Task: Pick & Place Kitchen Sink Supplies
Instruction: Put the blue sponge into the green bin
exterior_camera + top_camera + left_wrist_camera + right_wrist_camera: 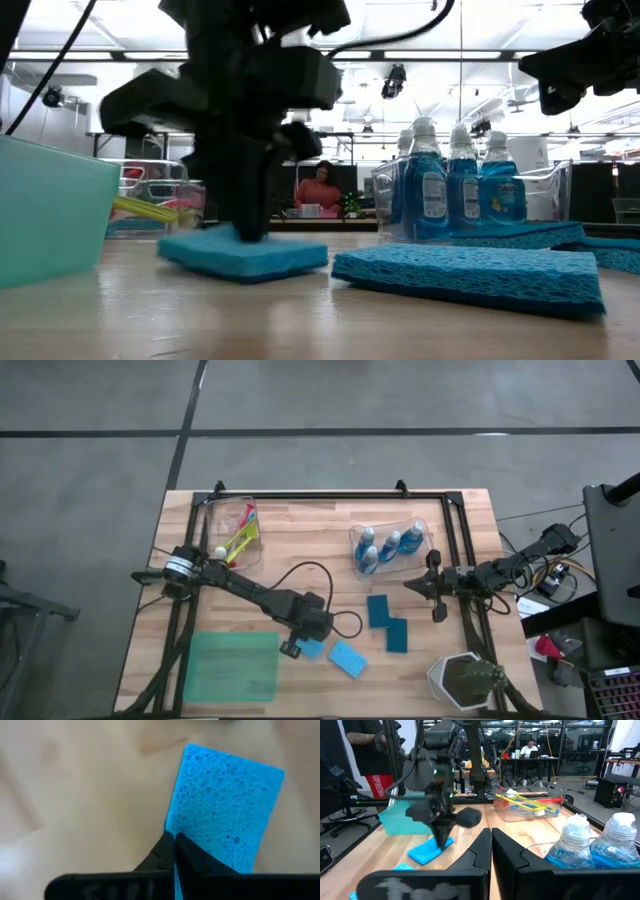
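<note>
Indoors, pale wood table (300, 550), left pincer (173, 840) seemingly clamped on blue sponge (225, 807); right pincer (491, 836) closed.

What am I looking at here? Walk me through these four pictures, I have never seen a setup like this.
It is a robot with two dark arms at a wooden table. One picture looks straight down, one looks level across the tabletop, and two come from cameras on the arms' wrists.

The left end effector is down at the table, shut on the edge of a bright blue sponge. The right end effector is shut, holds nothing, and waits beside a clear bin of blue bottles.

Another bright blue sponge and two teal sponges lie on the wood. A second clear bin holds coloured brushes. A green tray and a white pot with a plant sit at the near edge.
</note>
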`<state>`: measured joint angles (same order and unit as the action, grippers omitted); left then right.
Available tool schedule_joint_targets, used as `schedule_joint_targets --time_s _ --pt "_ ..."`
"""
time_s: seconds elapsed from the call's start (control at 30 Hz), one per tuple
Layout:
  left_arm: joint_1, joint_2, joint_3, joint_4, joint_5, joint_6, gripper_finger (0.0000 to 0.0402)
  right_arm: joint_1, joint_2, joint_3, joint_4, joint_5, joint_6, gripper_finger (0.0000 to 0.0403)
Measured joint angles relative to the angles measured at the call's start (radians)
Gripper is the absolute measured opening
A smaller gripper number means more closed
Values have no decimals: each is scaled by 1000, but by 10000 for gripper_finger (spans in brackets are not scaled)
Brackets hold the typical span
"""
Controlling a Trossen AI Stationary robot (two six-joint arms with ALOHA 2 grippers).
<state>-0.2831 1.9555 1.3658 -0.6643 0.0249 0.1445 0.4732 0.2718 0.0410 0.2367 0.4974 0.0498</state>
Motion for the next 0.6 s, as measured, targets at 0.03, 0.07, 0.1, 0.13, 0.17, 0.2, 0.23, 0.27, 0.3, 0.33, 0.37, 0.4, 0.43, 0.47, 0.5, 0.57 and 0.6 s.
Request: schedule_joint_targets --time_s 0.03,0.07,0.1,0.13,0.17,0.2,0.23,0.27,0.3,0.33,0.37,0.4,0.43,0.47,0.5,0.57,0.6 --pt "0 -5 15 -22 -27 10 2 0 0 0 0 0 1 8" --pt "1 -12 34 -45 -50 20 1 0 0 0 0 0 1 8" --pt "1 -21 55 -75 -74 30 1 0 0 0 0 0 0 8" --pt "1 -28 77 -114 -95 35 1 0 0 0 0 0 0 8" --pt "1 -40 100 -157 -114 36 1 0 0 0 0 0 1 8" --pt "0 -46 121 -195 -133 36 1 0 0 0 0 0 1 8" --pt "0 -52 145 -233 -150 32 0 0 0 0 0 0 0 8" --pt "0 -59 169 -267 -167 23 0 0 0 0 0 0 0 8" --pt "0 -64 192 -301 -180 12 0 0 -1 0 0 0 1 8" --pt "0 -75 216 -339 -190 -6 0 0 -1 0 0 0 1 8" --pt "-2 -84 238 -376 -193 -25 0 0 -1 0 0 0 0 8" --pt "-3 -95 257 -411 -193 -55 0 0 -1 0 0 0 0 8" --pt "-7 -104 272 -445 -194 -90 0 0 -1 0 0 0 0 8" --pt "-11 -116 283 -487 -191 -128 0 0 -1 0 0 0 1 8" --pt "-18 -128 289 -524 -184 -168 0 0 -1 0 0 0 1 8" --pt "-37 -158 293 -581 -164 -247 0 0 -1 0 0 0 0 8" --pt "-48 -175 289 -605 -150 -288 0 0 -1 0 0 0 1 8"
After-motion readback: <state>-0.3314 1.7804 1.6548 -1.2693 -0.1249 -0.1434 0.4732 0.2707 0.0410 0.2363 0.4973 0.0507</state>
